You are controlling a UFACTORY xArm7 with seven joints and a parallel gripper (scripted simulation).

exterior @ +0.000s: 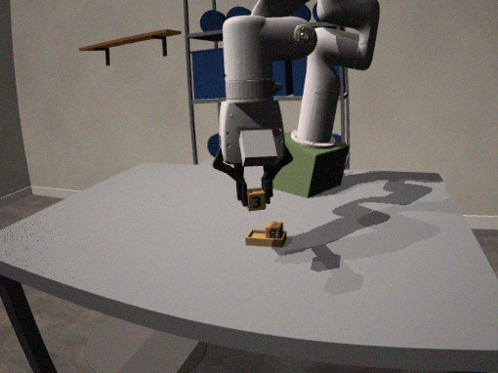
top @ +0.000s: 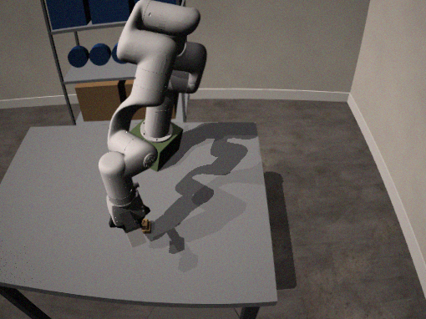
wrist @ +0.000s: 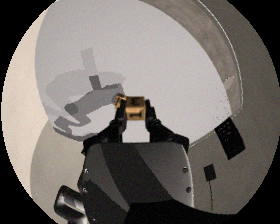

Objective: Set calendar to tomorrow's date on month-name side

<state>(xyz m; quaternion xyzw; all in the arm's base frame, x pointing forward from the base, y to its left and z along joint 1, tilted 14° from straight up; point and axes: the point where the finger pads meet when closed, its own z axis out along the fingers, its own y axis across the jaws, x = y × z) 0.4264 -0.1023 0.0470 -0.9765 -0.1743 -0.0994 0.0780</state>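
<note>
A wooden cube (exterior: 257, 200) (wrist: 135, 108) is held between the fingertips of my gripper (exterior: 255, 201) (wrist: 135, 105), which is shut on it. In the exterior view it shows an upright 3 toward that camera. It hangs in the air above and a little behind the tray. The small wooden tray (exterior: 259, 242) lies flat on the table. A second cube (exterior: 273, 230) (top: 145, 223) stands in the tray's right part in the exterior view, an upright 8 on its front. The tray's left part is empty. In the top view the gripper hides the held cube.
The grey table (top: 209, 266) (exterior: 146, 268) bears the tray and the green base block (top: 166, 154) (exterior: 312, 170) of the arm, which stands behind the tray. The arm's shadow falls on the table to the right of the tray. A shelf rack stands behind the table.
</note>
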